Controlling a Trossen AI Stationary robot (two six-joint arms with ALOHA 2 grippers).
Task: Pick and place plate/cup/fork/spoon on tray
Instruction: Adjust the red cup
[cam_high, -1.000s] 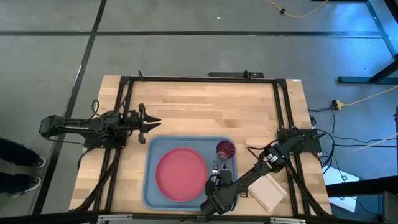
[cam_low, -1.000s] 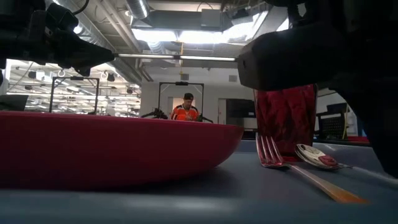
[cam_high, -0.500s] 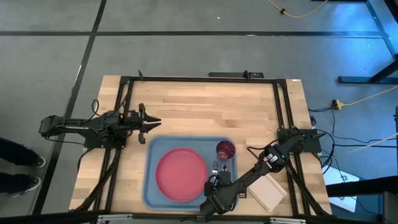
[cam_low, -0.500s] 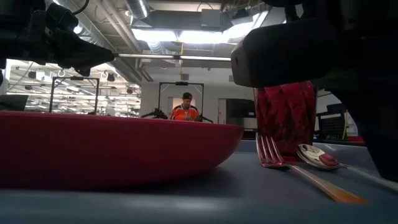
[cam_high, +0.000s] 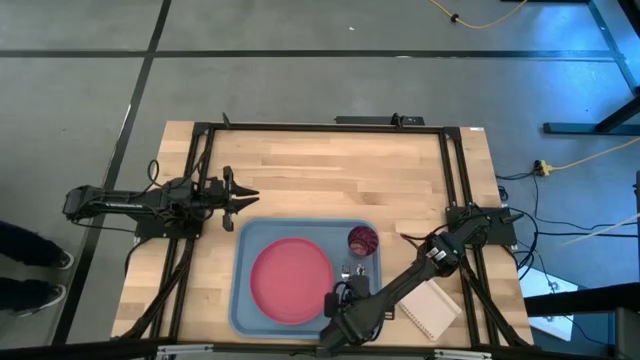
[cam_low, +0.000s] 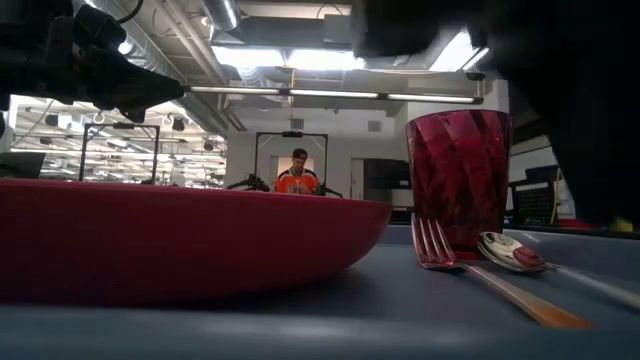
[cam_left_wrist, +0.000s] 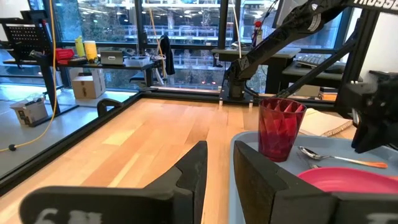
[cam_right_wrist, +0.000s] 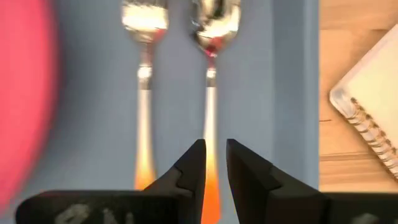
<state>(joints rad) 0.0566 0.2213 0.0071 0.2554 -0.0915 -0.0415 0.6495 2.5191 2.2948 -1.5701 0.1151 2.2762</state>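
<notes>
The light blue tray (cam_high: 243, 290) lies at the table's near middle. On it rest the pinkish-red plate (cam_high: 291, 280), the maroon cup (cam_high: 362, 240), which stands upright, and the fork (cam_right_wrist: 144, 93) and spoon (cam_right_wrist: 211, 74), which lie side by side with their orange handle tips toward the near edge. My right gripper (cam_right_wrist: 216, 158) points down above the spoon's handle end, clear of it. There is a narrow gap between its fingers. My left gripper (cam_left_wrist: 221, 155) waits past the tray's far left corner (cam_high: 245, 198), also with a narrow gap, and is empty.
A white spiral notepad (cam_high: 430, 310) lies on the wood just right of the tray, under my right arm. The black frame rails (cam_high: 320, 127) run along the table's far and side edges. A person (cam_low: 300, 180) stands in the room far behind the table.
My right gripper has risen off the tray and drawn a little toward the table's near edge. In the low view it no longer covers the top of the cup. The fork, spoon, cup and plate have stayed where they were.
</notes>
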